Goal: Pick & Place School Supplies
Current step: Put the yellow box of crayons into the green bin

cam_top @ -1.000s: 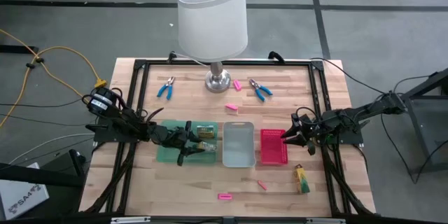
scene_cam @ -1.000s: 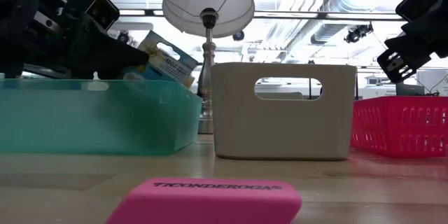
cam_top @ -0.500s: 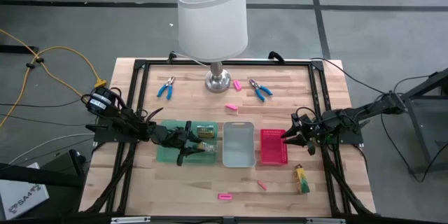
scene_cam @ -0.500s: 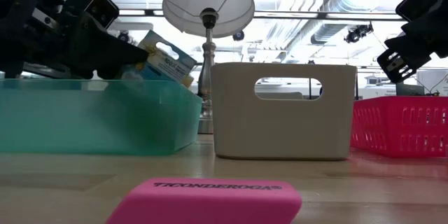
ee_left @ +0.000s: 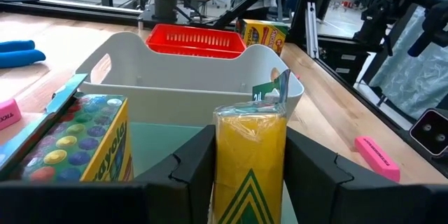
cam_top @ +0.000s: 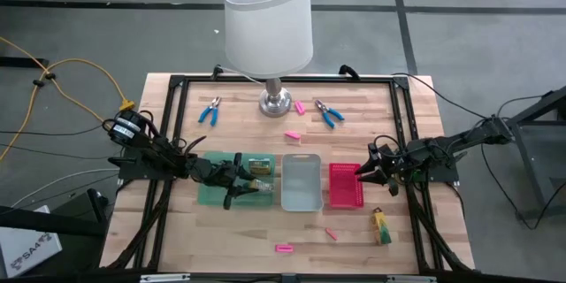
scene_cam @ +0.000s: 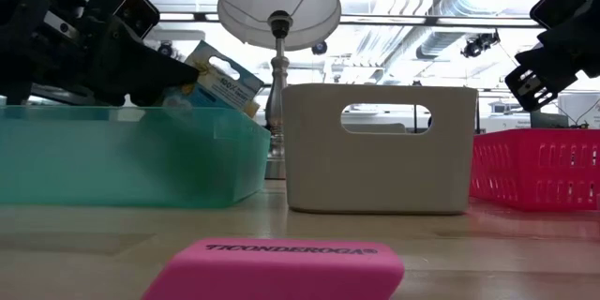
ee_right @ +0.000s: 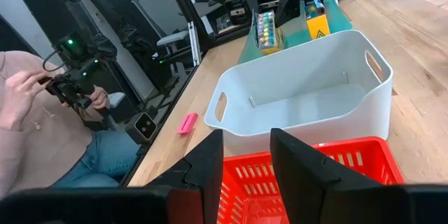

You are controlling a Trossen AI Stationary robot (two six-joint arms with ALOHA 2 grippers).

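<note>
while i am hovering over the green tray [cam_top: 209,194], my left gripper [ee_left: 245,161] is clamping a yellow crayon pack [ee_left: 250,155] upright between its fingers, just beside a second pack [ee_left: 82,137] leaning in that tray. past the tray the grey bin [cam_top: 301,182] is sitting, then the pink basket [cam_top: 346,186], where my right gripper [ee_right: 246,155] is hanging with fingers apart, gripping nothing. beyond the basket another pack [cam_top: 382,226] is lying.
</note>
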